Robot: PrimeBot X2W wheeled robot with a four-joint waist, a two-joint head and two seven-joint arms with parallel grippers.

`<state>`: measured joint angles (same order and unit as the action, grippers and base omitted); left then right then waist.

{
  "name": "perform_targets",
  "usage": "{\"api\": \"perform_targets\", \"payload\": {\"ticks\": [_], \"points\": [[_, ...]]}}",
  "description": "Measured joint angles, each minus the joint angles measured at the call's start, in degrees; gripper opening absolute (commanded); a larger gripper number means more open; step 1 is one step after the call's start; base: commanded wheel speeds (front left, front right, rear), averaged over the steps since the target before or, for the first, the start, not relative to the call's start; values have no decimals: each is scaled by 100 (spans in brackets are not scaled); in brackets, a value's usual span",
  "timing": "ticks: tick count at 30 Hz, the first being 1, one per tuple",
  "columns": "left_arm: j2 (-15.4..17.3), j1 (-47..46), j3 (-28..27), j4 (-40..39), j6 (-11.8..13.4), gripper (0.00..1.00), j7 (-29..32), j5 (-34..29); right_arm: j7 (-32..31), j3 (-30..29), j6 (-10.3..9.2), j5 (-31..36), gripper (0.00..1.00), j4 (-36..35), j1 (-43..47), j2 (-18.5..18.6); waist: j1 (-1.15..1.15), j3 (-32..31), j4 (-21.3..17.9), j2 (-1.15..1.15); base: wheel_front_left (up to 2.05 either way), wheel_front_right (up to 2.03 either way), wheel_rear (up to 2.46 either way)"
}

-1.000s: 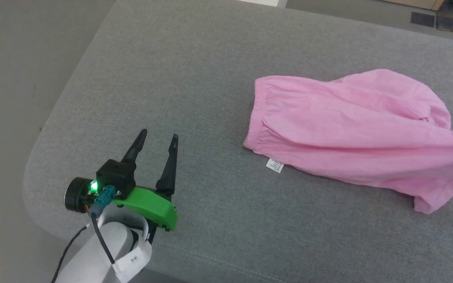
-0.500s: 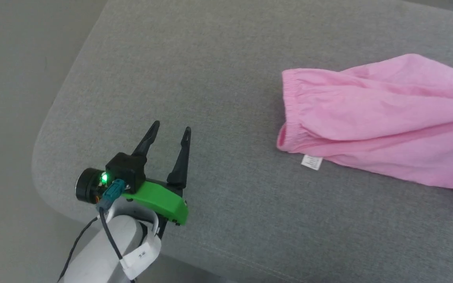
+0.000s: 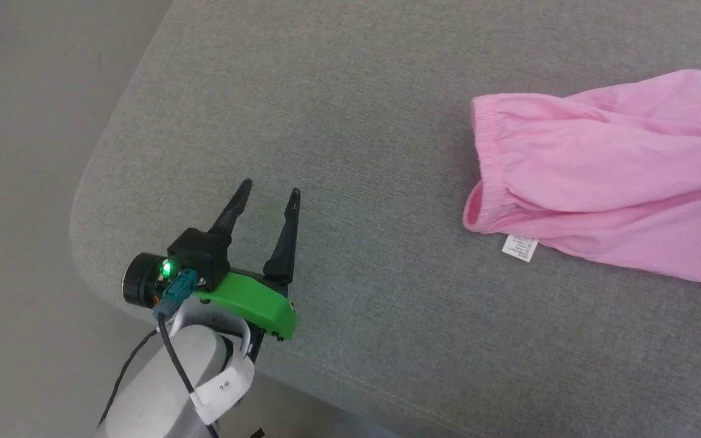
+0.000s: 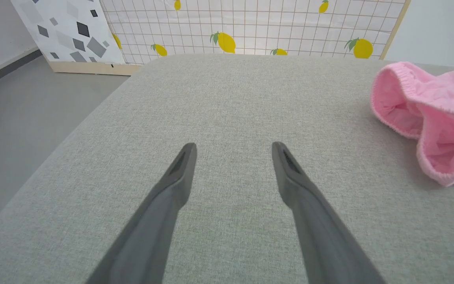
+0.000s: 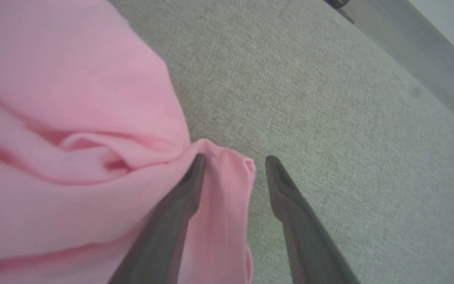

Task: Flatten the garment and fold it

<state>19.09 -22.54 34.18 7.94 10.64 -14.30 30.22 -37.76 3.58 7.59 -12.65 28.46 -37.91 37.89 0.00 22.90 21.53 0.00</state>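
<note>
The garment, light pink shorts, lies wrinkled on the grey cushion at the right of the head view. Its gathered waistband faces left, with a white care label below it. My left gripper is open over bare cushion near the front left corner, well left of the shorts. In the left wrist view, the left gripper points past the waistband opening. My right gripper is open, with a pink fabric corner lying between its fingers and touching the left one.
The cushion's rounded front left corner drops to grey floor. A panel printed with lemons and a patterned board stand beyond the far edge. Bare cushion lies between my left gripper and the shorts.
The head view has shifted. The shorts' waistband end now lies farther to the right of my left gripper than before. The left gripper stays open.
</note>
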Motion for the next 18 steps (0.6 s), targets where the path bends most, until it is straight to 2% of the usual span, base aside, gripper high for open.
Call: {"api": "perform_targets", "payload": {"ticks": [4,10,18], "points": [[10,-19,-64,11,-3,100,-10,7,745,175,0,-160,100,129,-115,-98,0,-92,-121,0,0,0,0],[119,-17,-223,16,1,100,-15,80,2009,448,0,-508,100,-66,-138,-155,0,-352,-409,0,0,0,0],[291,31,-449,-10,40,100,-14,269,3561,236,0,-810,100,-699,544,-403,0,-759,-897,0,0,0,0]]}}
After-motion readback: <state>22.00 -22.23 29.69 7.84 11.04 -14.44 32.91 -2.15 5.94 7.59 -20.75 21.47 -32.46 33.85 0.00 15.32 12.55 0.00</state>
